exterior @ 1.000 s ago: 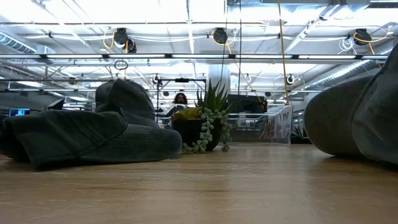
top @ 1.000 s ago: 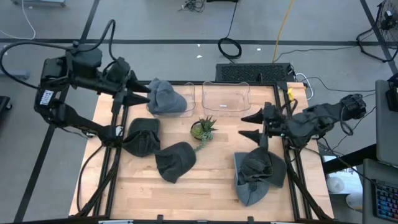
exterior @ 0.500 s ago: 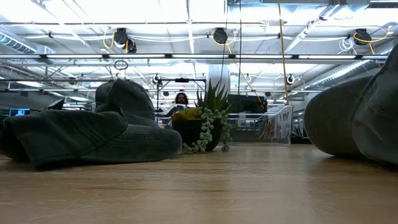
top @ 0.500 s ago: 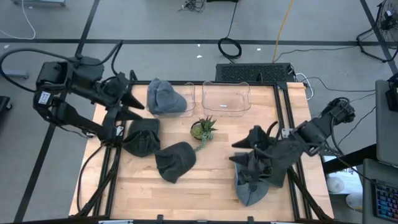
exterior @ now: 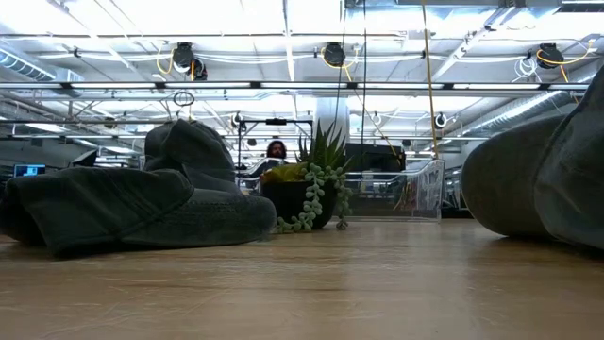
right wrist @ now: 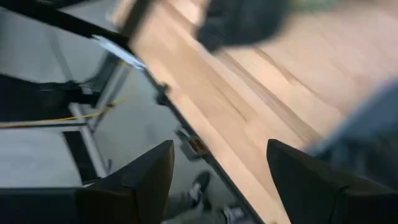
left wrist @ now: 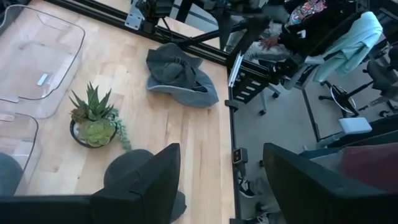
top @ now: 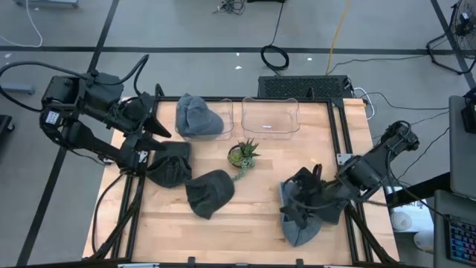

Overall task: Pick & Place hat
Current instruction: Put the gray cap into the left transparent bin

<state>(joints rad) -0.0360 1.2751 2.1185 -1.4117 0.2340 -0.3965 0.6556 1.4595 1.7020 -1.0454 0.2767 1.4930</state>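
Right gripper [top: 297, 199] has jaws spread, empty, high over the grey hat [top: 309, 212] at the table's [top: 253, 216] front-right corner. Left gripper [top: 155, 126] also spread, empty, above the left edge beside another hat [top: 169, 164]. Succulent [top: 242, 154] mid-table.

Right claw [right wrist: 214, 177] fingers spread, wooden table [right wrist: 249, 118] edge, floor beyond

Grey hats [top: 199, 117] lie on a pale wooden table [top: 256, 216] beside a green succulent [top: 242, 154].
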